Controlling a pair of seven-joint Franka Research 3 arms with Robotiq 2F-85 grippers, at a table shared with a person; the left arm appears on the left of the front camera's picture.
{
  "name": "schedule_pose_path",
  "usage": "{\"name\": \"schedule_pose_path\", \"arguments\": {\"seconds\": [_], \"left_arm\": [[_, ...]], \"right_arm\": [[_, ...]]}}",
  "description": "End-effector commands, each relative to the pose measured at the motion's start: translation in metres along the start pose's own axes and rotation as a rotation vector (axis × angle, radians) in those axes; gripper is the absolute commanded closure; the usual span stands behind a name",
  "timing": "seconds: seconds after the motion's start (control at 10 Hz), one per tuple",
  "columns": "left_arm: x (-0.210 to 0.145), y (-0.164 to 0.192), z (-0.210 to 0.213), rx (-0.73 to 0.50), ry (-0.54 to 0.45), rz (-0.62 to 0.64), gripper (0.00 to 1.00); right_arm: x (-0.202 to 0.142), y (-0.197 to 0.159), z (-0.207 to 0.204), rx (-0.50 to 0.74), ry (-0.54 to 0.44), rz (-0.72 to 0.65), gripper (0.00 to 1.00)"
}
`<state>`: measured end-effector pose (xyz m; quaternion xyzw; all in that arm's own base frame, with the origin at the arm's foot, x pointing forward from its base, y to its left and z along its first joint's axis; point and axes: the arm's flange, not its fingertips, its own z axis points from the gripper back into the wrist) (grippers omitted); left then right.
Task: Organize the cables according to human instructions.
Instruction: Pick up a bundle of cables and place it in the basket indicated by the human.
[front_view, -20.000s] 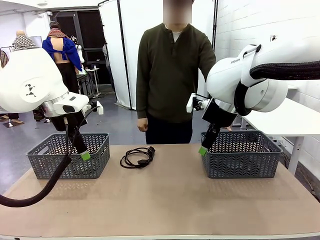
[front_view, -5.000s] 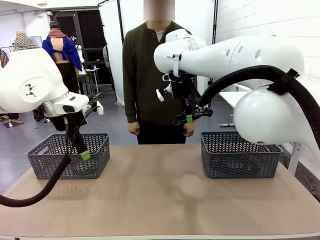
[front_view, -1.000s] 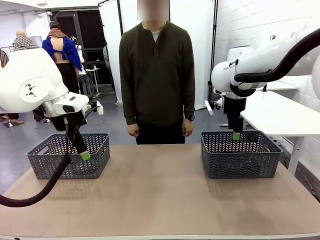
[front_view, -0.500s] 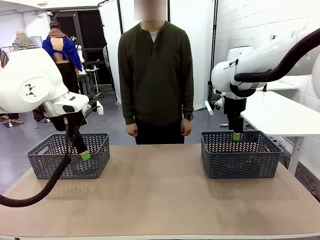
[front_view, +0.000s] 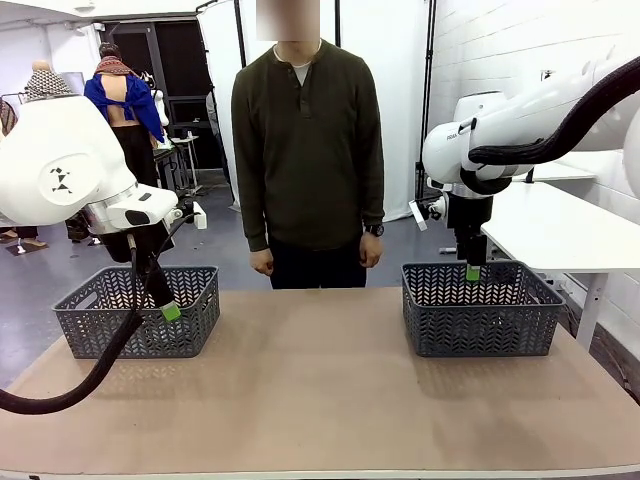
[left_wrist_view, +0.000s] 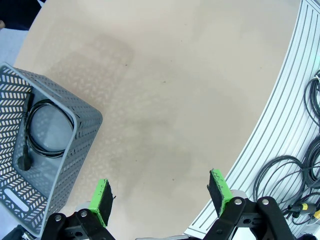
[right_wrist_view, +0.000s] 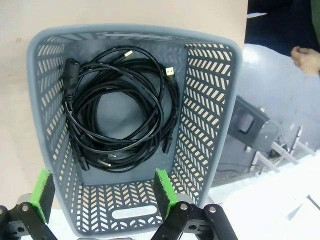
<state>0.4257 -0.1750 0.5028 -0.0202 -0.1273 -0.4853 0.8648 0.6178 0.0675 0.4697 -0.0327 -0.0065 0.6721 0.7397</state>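
Observation:
Several coiled black cables (right_wrist_view: 120, 110) lie piled in the right grey basket (right_wrist_view: 215, 100), with plugs showing at the heap's edges. My right gripper (right_wrist_view: 102, 192) hangs open straight above that basket (front_view: 482, 312), nothing between its green pads (front_view: 472, 271). One more coiled black cable (left_wrist_view: 42, 131) rests in the left grey basket (left_wrist_view: 82, 130). My left gripper (left_wrist_view: 160, 192) stands open over bare table beside that basket (front_view: 140, 312), its green pad (front_view: 171, 312) near the basket's front. A person stands at the far side with both hands down.
The brown table (front_view: 320, 390) lies bare between the two baskets. Off the table's edge (left_wrist_view: 280, 115), loose cables lie on the ribbed metal surface. A white table (front_view: 570, 235) stands to the right behind my right arm.
Neither arm has moved over the last second. The person has shifted slightly to the left. Well before that, the coil on the table went, carried by my right gripper.

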Motion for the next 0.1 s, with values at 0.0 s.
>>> {"name": "schedule_pose_path", "arguments": {"seconds": [0.0], "left_arm": [[0.0004, -0.0005, 0.0017, -0.002, 0.003, 0.000, 0.00]], "right_arm": [[0.0001, -0.0006, 0.0004, -0.006, -0.001, 0.004, 0.00]]}}
